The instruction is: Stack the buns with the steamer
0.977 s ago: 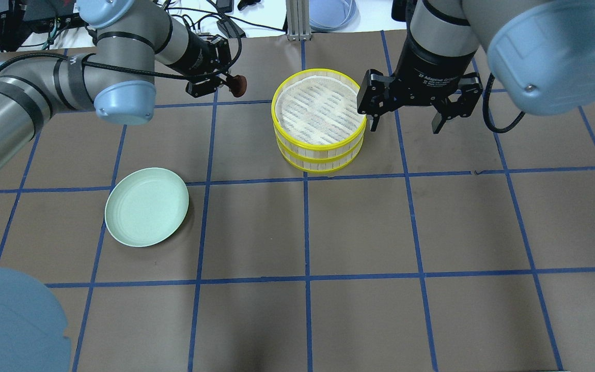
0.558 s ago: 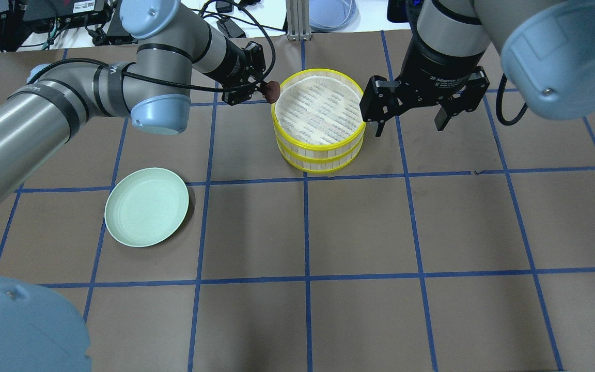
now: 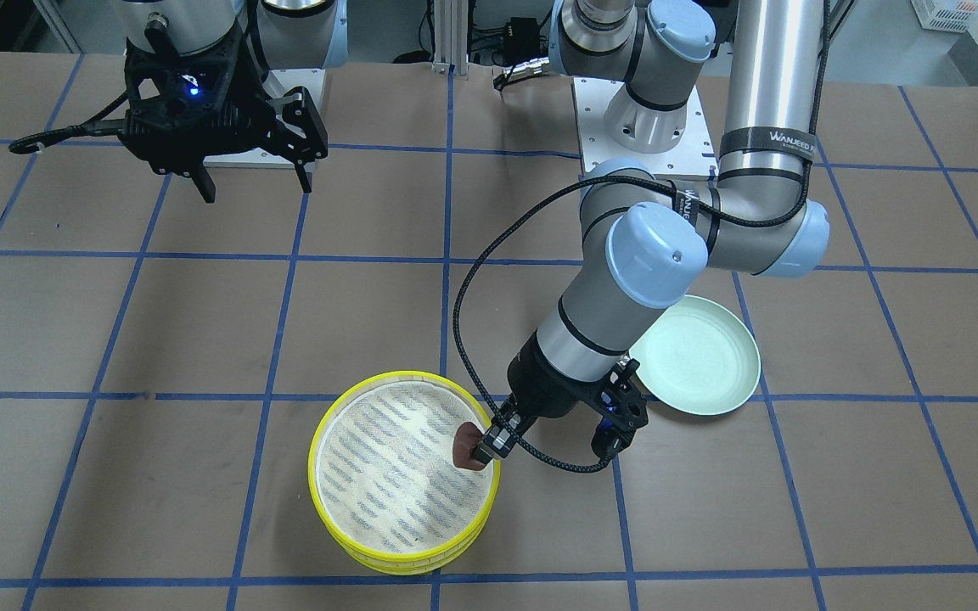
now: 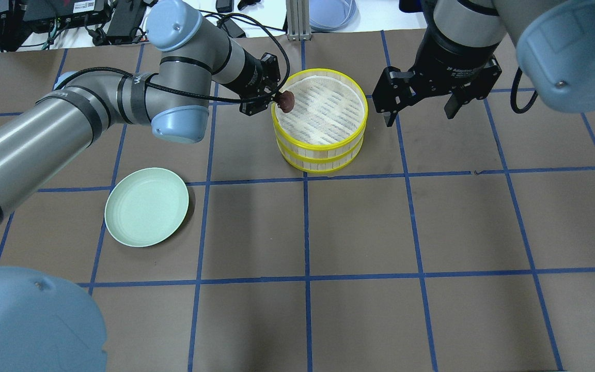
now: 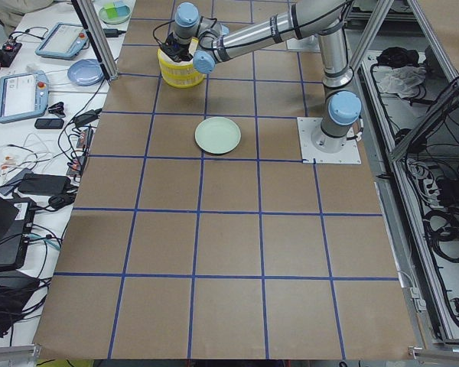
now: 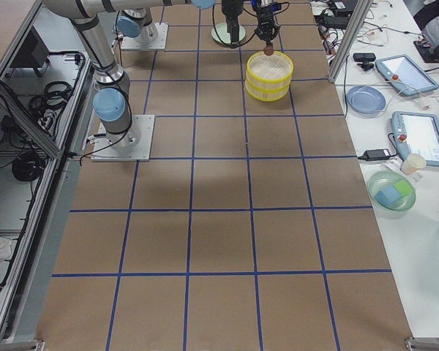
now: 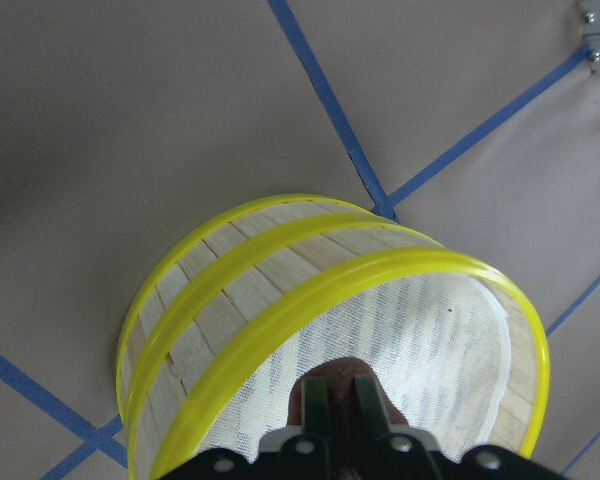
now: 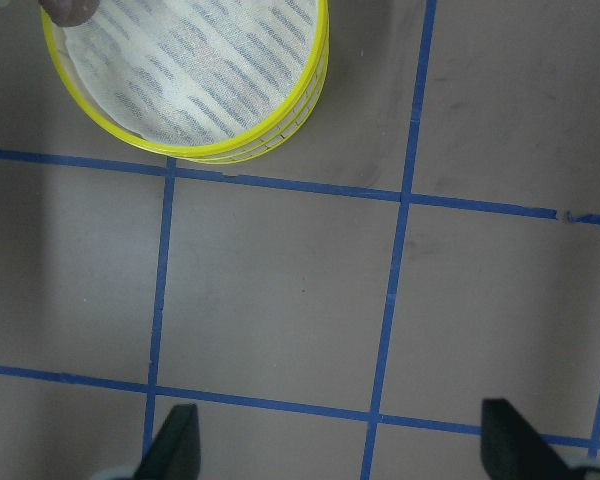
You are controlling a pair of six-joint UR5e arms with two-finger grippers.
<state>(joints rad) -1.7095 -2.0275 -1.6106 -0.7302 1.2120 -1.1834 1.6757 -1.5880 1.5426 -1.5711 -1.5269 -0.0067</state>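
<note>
The steamer is two yellow-rimmed tiers stacked one on the other, with empty striped mesh on top; it also shows in the front view and the left wrist view. My left gripper is shut on the dark reddish-brown bun and holds it just over the steamer's rim on the left arm's side, as the front view and left wrist view show. My right gripper is open and empty, raised beside the steamer on the other side. The cream-white bun is out of view.
An empty pale green plate lies on the brown, blue-taped table, in front of and left of the steamer. Cables and devices lie beyond the table's far edge.
My left gripper has carried the brown bun rightward, from well left of the steamer to over its rim. My right gripper has drifted slightly right, away from the steamer.
</note>
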